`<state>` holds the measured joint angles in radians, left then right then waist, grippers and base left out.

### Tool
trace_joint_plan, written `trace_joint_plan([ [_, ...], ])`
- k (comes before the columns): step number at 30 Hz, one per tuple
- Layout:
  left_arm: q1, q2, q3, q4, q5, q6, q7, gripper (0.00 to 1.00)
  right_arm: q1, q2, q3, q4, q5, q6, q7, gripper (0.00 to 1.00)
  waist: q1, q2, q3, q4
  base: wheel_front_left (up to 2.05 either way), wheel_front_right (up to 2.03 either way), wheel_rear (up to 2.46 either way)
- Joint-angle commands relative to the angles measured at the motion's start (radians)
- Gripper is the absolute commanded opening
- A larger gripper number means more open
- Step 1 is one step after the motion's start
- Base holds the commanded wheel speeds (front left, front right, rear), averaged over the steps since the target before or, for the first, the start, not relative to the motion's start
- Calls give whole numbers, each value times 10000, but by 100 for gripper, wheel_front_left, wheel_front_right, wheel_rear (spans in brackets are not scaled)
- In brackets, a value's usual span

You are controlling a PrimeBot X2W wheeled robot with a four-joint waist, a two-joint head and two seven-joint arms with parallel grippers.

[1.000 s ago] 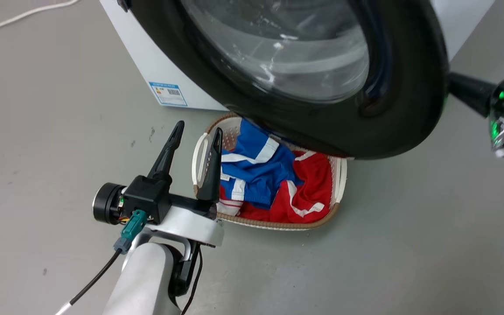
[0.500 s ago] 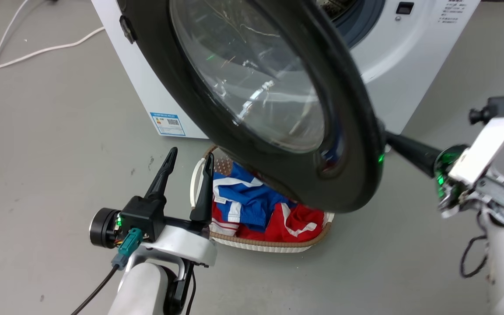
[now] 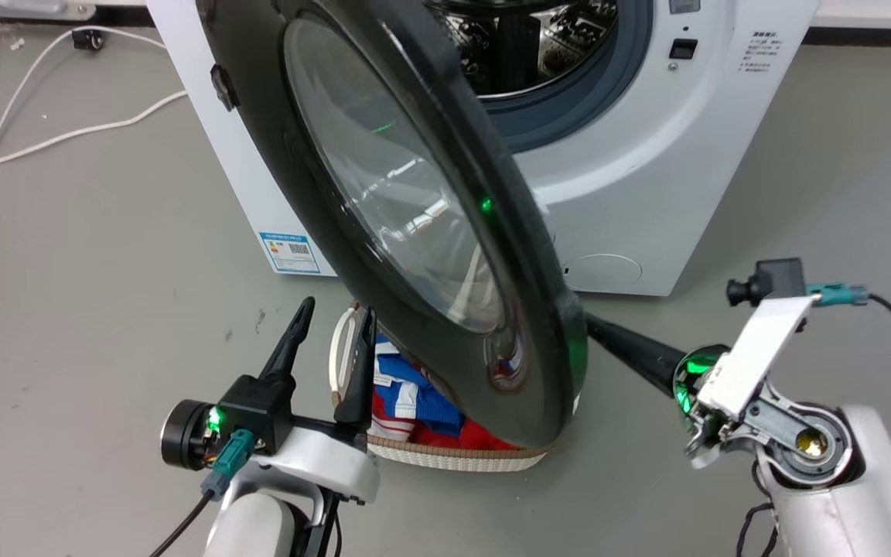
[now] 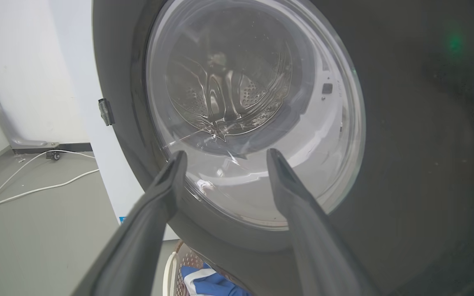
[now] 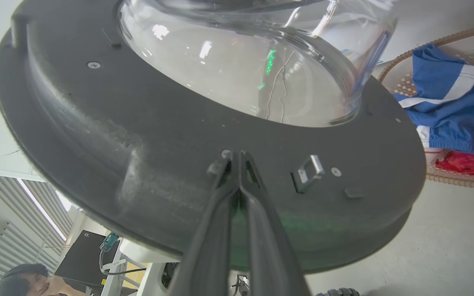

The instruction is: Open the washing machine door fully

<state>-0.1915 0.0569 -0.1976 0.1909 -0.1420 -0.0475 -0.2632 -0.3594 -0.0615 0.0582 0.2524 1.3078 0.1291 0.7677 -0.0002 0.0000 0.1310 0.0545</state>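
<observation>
Though tucked behind the washing machine door (image 3: 403, 209) mid-frame, right gripper (image 5: 237, 158) pressed together; left gripper (image 3: 339, 306) spread wide, lower left.

Pale silver forearms (image 3: 248, 534), black wrist blocks (image 3: 256, 394). Left claw (image 3: 339, 306): two long dark tapered fingers (image 3: 289, 344), teal plug (image 3: 230, 456), green LED (image 3: 216, 418). Right claw (image 5: 237, 155): same fingers, white plate (image 3: 755, 348).

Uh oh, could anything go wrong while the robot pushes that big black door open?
1. The right hand is shut and only presses its tips against the inside of the washing machine door, so it might slip off.
2. The open left hand sits on the door's outer side, so a wider swing might bump it.
3. The laundry basket lies under the door's lower edge, so the door might scrape it.
</observation>
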Motion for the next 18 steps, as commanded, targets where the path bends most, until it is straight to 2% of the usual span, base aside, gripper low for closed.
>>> trace_joint_plan([
  [1,101,46,-3,42,75,-28,-23,100,143,59,136,-1,41,29,-113,0,2,0,-88,0,0,0,0],
  [5,174,41,-13,134,40,-57,-23,100,258,116,459,-51,-16,29,-815,0,2,0,-239,29,0,0,0],
  [8,219,37,-15,184,9,-80,-23,100,335,106,432,-67,-199,28,-1740,0,2,0,-319,41,0,0,0],
  [13,288,32,38,247,-55,-55,-23,100,456,87,83,67,-999,29,-3838,0,2,0,-469,-1,0,0,0],
  [18,437,55,167,292,-105,23,-23,100,815,-301,-302,-43,-2437,29,-6167,0,2,0,-665,-118,0,0,0],
])
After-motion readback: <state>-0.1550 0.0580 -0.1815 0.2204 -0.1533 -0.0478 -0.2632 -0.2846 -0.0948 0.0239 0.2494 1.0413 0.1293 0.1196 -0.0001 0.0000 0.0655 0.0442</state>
